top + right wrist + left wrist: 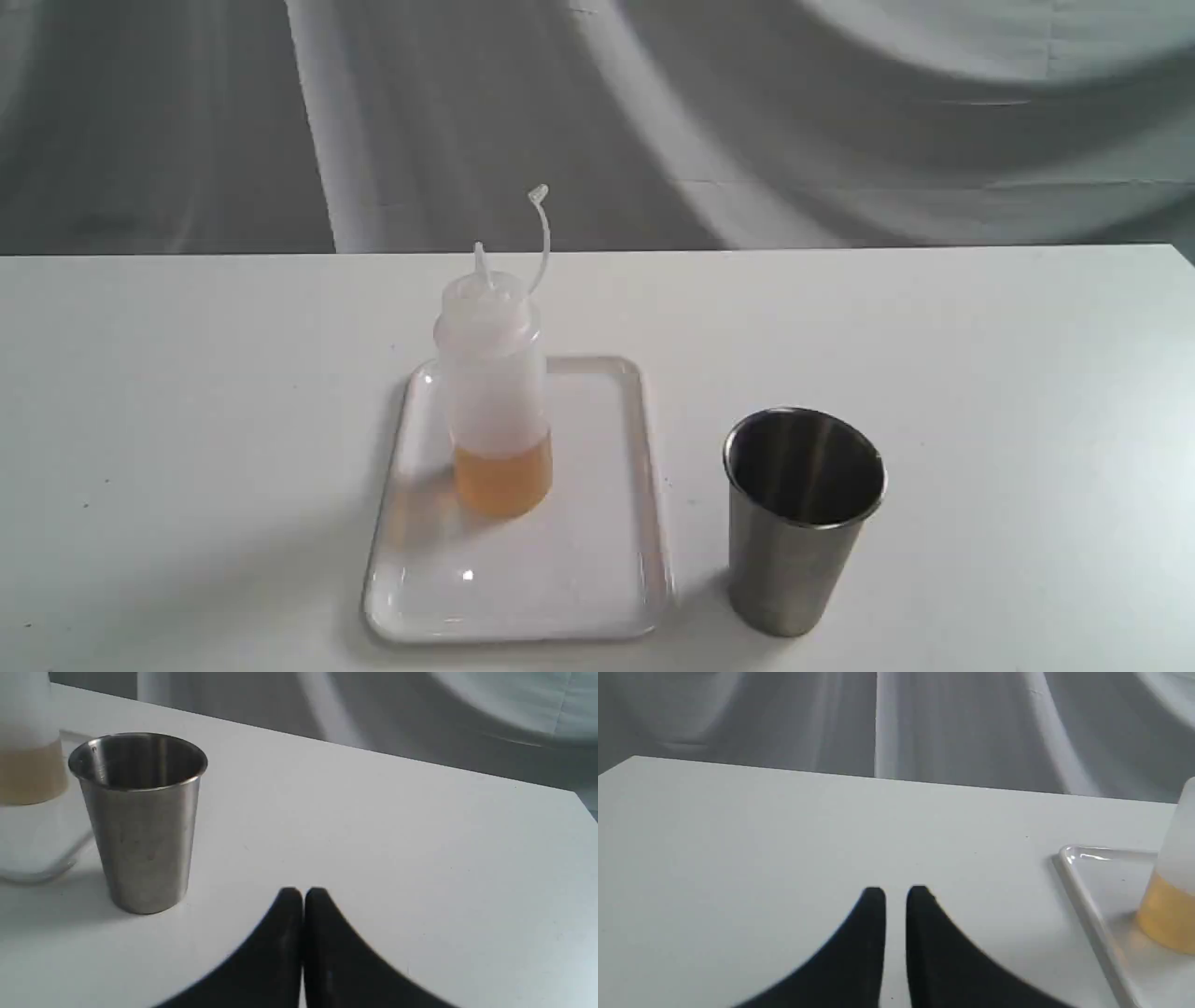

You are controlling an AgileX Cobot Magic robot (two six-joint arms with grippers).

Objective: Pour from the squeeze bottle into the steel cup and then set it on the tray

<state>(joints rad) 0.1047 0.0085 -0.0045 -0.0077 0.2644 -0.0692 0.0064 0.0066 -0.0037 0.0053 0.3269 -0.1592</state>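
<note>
The squeeze bottle stands upright on the white tray, towards its far left part, with amber liquid in its lower third and its cap hanging off a strap. The steel cup stands upright on the table, just right of the tray. Neither gripper shows in the exterior view. In the left wrist view my left gripper hovers over bare table, well off the tray and bottle, its black fingers nearly together and holding nothing. My right gripper is shut and empty, with the cup off to one side.
The white table ends at a far edge in front of a grey draped cloth backdrop. Nothing else stands on the table besides the tray, bottle and cup.
</note>
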